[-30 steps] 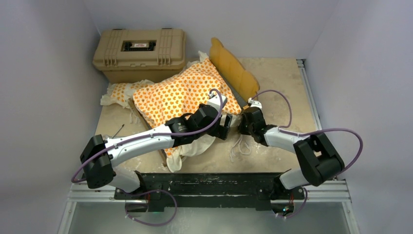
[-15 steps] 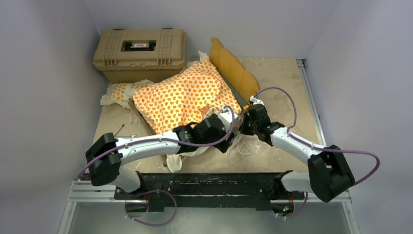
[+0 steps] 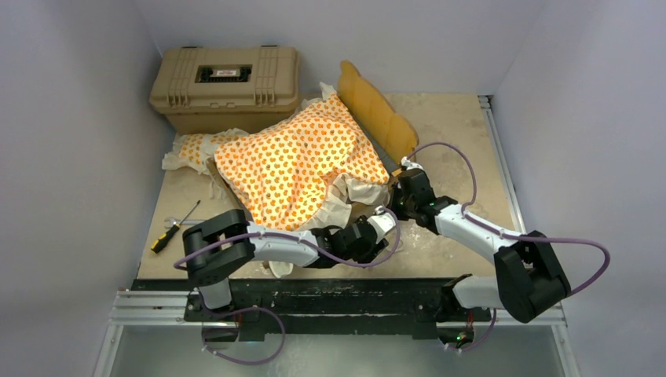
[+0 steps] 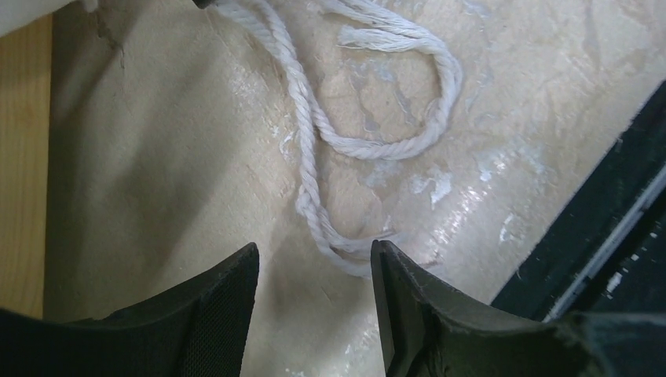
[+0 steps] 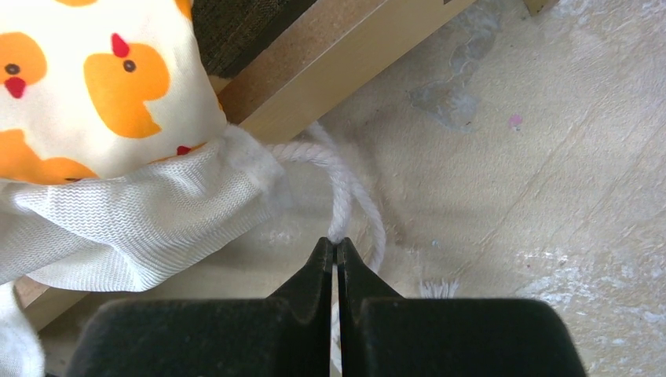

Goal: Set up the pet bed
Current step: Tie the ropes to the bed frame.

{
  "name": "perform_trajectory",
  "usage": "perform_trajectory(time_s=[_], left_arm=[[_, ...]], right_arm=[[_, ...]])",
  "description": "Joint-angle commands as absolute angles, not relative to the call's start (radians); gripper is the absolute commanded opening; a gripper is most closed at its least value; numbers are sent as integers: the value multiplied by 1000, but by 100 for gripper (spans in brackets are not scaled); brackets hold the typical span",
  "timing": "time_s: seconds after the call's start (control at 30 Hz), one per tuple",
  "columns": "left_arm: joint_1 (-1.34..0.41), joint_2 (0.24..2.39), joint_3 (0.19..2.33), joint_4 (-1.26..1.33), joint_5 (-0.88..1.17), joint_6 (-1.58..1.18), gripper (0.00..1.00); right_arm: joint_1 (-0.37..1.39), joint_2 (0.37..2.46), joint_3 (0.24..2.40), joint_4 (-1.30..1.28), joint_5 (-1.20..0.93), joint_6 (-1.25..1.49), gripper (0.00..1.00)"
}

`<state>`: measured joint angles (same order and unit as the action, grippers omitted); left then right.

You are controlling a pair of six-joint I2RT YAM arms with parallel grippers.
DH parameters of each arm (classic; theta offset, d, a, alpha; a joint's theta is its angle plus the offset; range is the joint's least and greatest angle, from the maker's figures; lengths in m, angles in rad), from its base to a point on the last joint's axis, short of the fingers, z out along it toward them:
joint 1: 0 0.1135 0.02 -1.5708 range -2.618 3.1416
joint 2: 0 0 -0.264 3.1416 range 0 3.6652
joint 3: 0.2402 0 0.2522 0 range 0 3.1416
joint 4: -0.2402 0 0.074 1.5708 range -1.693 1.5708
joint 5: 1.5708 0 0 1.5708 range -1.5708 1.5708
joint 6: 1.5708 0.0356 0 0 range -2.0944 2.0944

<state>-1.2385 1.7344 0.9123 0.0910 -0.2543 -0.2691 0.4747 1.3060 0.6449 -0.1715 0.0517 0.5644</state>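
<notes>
The mattress cushion point(image 3: 294, 161), white with orange birds and a white ruffle point(image 5: 133, 220), lies crumpled and slanted over the light-wood frame point(image 5: 338, 71), hiding most of it. The scalloped headboard point(image 3: 377, 110) stands up at the cushion's far right edge. A strip of dark grey base point(image 5: 236, 23) shows beside the rail. The small matching pillow point(image 3: 196, 145) lies at the cushion's far left corner. White cord point(image 4: 314, 157) trails from the ruffle onto the bench point(image 3: 448, 133).

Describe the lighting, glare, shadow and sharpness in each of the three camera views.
Top external: soft, even light; the mattress cushion is the brightest patch, nearly washed out. Left wrist: shiny glare streaks the table beside the rope, a broad shadow darkens the picture's left side, and the left tool is a dark silhouette. Right wrist: duck print sharp, right tool black and featureless.
</notes>
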Motion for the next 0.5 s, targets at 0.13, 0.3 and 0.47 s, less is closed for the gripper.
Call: perform_trajectory(time_s=[0.13,0.3,0.47], left_arm=[[-1243,1829,913,189,-347,-290,46],[-1241,1845,914,205,-454,-255,8],[-1219,1861,944,294,-557,-190,6]], right_arm=[[470,1284,667,-144,14,581,0],[469,1262,663,-154,8,584,0],[469,1243,652,-160,2,589,0]])
